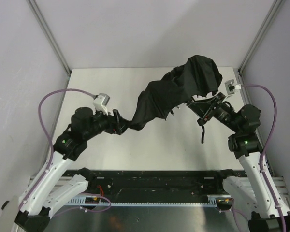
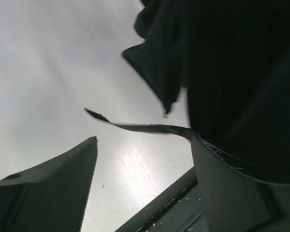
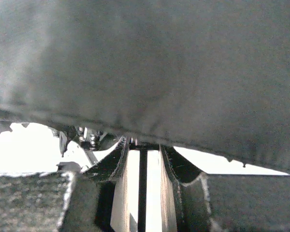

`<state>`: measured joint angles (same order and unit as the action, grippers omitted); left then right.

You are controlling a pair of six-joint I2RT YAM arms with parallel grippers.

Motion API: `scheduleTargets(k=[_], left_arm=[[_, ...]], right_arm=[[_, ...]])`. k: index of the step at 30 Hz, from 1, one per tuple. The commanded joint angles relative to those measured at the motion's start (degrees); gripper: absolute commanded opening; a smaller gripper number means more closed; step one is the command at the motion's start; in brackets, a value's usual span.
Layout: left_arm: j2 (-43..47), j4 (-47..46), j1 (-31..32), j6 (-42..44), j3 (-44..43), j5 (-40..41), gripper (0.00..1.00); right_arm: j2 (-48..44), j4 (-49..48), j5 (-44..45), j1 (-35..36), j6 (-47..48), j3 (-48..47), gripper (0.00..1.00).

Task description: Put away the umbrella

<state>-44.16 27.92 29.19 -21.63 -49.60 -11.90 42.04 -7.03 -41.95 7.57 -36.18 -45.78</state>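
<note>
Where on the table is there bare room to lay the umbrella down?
Bare: the far left corner of the table, behind the left gripper, and the wide near strip between the umbrella and the black rail. Crowded: the diagonal from the left gripper to the right gripper, where the umbrella hangs, and the far right corner.

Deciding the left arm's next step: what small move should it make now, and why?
Probably nudge the left end effector into the umbrella and close: its jaws stand open, fabric touching only one finger, while the right end effector holds the loosely hanging umbrella up.
</note>
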Motion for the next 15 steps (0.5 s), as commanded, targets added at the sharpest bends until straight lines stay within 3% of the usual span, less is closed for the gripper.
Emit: scheduleTargets(k=[1, 3, 8, 12, 15], left_arm=[[4.9, -3.8, -2.1, -3.2, -4.0, -7.4, 0.89], [6.3, -3.8, -3.2, -4.9, -5.0, -7.4, 0.97], [10.0, 1.3, -7.8, -14.7, -4.9, 2.9, 0.99], [9.5, 1.8, -11.4, -21.9, -2.7, 1.9, 0.99], [4.9, -3.3, -12.3, -26.0, -2.8, -7.1, 0.99]], right_arm=[[-0.3, 3.3, 18.0, 9.7, 16.7, -5.0, 0.00], [0.4, 5.2, 28.4, 15.6, 22.1, -5.6, 0.00], [2.2, 5.6, 50.3, 26.3, 29.6, -6.2, 0.00], [3.6, 4.9, 52.7, 28.4, 31.6, -6.5, 0.00], [4.0, 5.1, 51.9, 29.6, 32.7, -6.6, 0.00]])
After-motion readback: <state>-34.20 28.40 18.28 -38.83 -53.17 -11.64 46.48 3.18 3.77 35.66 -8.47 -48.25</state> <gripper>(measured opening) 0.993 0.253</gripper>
